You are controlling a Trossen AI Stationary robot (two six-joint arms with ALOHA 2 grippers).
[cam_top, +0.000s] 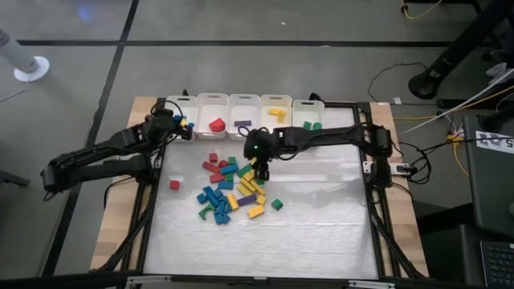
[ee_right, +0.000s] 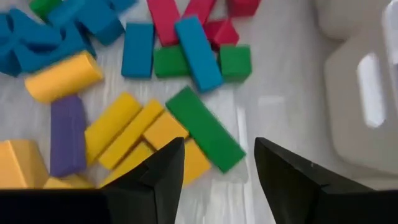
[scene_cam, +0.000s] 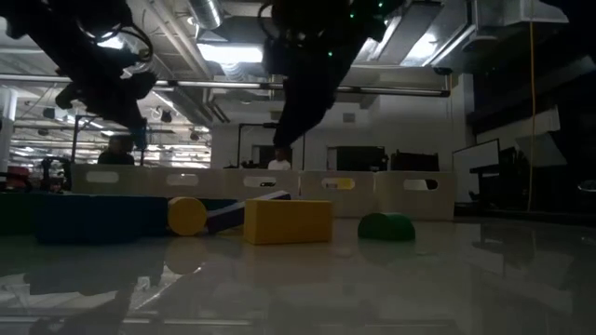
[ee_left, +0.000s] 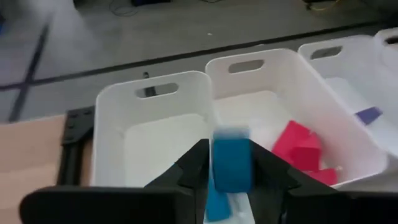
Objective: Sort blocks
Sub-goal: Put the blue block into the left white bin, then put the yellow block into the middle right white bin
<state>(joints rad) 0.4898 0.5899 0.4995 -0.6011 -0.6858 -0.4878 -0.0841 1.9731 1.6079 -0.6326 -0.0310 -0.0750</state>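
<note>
The blocks lie in a loose pile [cam_top: 233, 189] at the table's middle: red, blue, green, yellow and purple. A red cube [cam_top: 174, 185] and a green round-topped block lie apart from it. My left gripper [cam_top: 181, 122] is at the far left, above the leftmost white bin [ee_left: 152, 124], shut on a blue block [ee_left: 231, 165]. My right gripper [ee_right: 214, 171] hangs open above the pile's far side; a green bar [ee_right: 205, 134] lies on the table below its fingers, untouched. The low view shows it [scene_cam: 296, 112] raised above the table. My left gripper pinches the blue block [ee_left: 231, 155] between its two fingers, by two opposite sides. The block is lifted clear above the bins, over the wall between the leftmost bin and the bin with red blocks. Its lower end is visible between the fingers.
Five white bins stand in a row along the far edge; going right from the leftmost, they hold red [cam_top: 217, 124], purple [cam_top: 241, 124], yellow [cam_top: 277, 114] and green [cam_top: 312, 125] blocks. Bare table lies near and right of the pile. A black frame [cam_top: 377, 209] borders the table.
</note>
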